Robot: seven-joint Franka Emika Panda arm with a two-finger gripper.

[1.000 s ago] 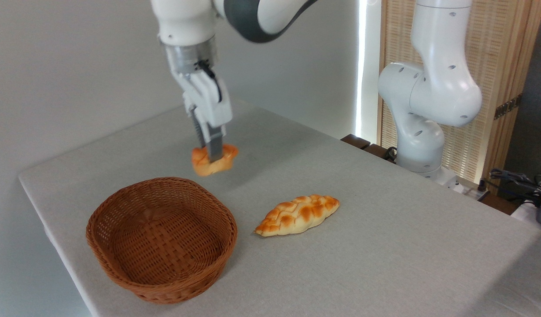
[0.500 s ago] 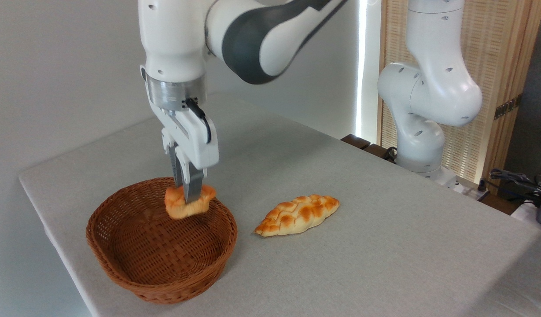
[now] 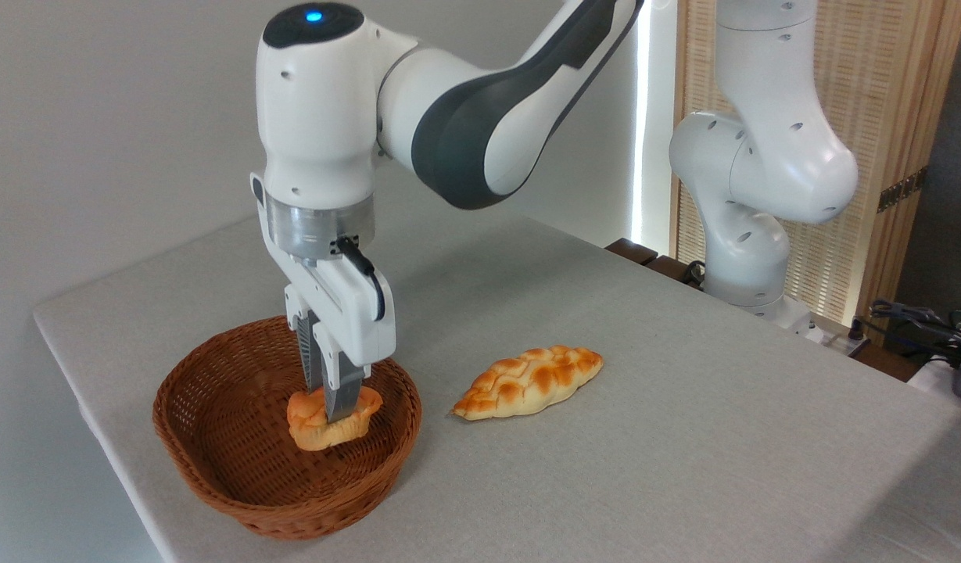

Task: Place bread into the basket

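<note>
Camera: gripper (image 3: 329, 407) points straight down into basket (image 3: 214, 461), fingers clamped on bun (image 3: 308, 426). Bun sits low inside basket, right of centre; contact with floor unclear. Braided loaf (image 3: 528, 381) on table (image 3: 683, 438), just right of basket.

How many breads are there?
2. The small round bread is inside the basket, held between the gripper fingers. The braided loaf lies on the table right of the basket.
</note>
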